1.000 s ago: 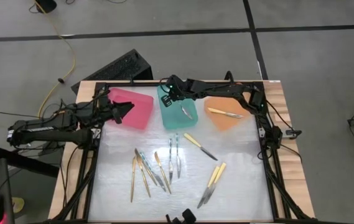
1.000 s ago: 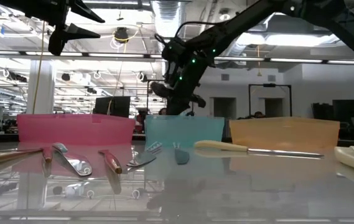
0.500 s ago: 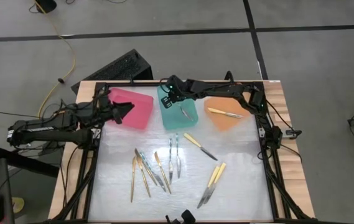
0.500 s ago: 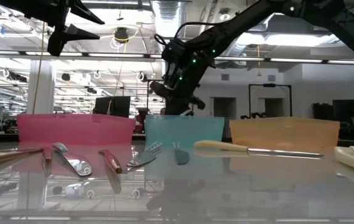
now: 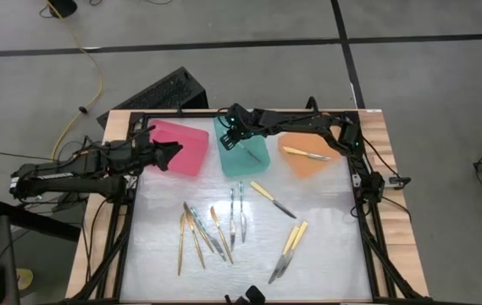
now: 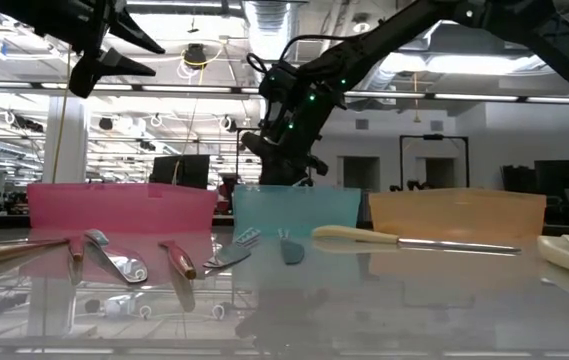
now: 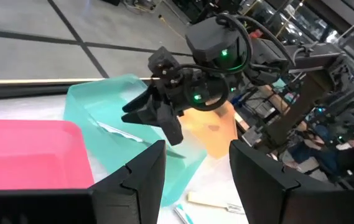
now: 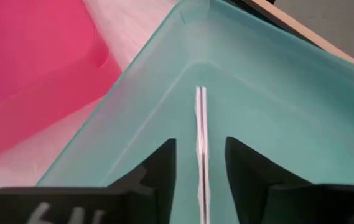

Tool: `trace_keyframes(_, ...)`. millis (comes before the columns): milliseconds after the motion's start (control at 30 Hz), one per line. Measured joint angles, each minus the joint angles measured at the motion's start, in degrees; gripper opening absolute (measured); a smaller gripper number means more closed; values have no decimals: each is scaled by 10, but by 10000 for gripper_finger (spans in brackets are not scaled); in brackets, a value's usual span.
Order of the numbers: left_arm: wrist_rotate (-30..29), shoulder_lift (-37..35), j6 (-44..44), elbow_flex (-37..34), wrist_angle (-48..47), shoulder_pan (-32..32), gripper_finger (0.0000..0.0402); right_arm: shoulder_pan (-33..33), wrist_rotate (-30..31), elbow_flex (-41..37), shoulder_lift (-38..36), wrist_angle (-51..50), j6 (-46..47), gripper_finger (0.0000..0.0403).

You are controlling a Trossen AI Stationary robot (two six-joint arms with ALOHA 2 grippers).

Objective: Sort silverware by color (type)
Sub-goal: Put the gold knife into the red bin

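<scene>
Silverware (image 5: 224, 229) lies mostly loose on the table (image 5: 325, 263) in front of your three trays: a cluster of yellow-handled and blue-handled pieces near the left-centre, a pair of blue-handled ones (image 5: 237, 212) just right of them, a yellow-handled knife (image 5: 272, 199) toward the middle, and two more yellow-handled pieces (image 5: 289, 250) lower right. One yellow-handled piece (image 5: 307, 154) already sits in the orange tray (image 5: 296, 167). One slim utensil (image 8: 200, 137) lies in the teal tray (image 5: 230, 161); in the right wrist view you see it between the fingers (image 8: 155, 168), with a gap on each side, so it is not pinched.

Your right gripper (image 5: 242, 135) hangs over the teal tray with its jaws parted and gripping nothing; the left wrist view shows its fingers spread just above the tray's rim, and the low view shows it (image 6: 286, 160) hanging above the tray's back edge.

Your left gripper (image 5: 168, 151) waits over the left side of the pink tray (image 5: 191, 140), fingers wide apart and empty; the left wrist view shows both fingers (image 7: 136, 177) with clear space between them. In the low view it (image 6: 114, 50) sits high at the upper left.
</scene>
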Motion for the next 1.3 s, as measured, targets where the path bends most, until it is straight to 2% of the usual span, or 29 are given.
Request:
trace_keyframes(67, 20, 0, 26, 0, 0, 0, 164, 0, -13, 0, -8, -1, -17, 170)
trace_keyframes(200, 98, 0, 119, 0, 0, 0, 164, -4, -42, 31, -33, -36, -83, 186)
trace_keyframes(267, 114, 0, 133, 0, -1, 0, 164, -4, -44, 56, -47, -65, -113, 187)
trace_keyframes(533, 111, 11, 80, 0, -76, -7, 164, -4, -43, 163, -103, -175, -203, 178)
trace_keyframes(733, 141, 69, 56, 0, -76, -32, 164, -4, -42, 225, -154, -234, -238, 176)
trace_keyframes(1000, 215, 172, 27, 0, -75, -86, 164, -4, -42, 231, -227, -269, -243, 176)
trace_keyframes(1300, 233, 273, -137, 0, -95, -157, 164, -4, -42, 231, -252, -320, -251, 176)
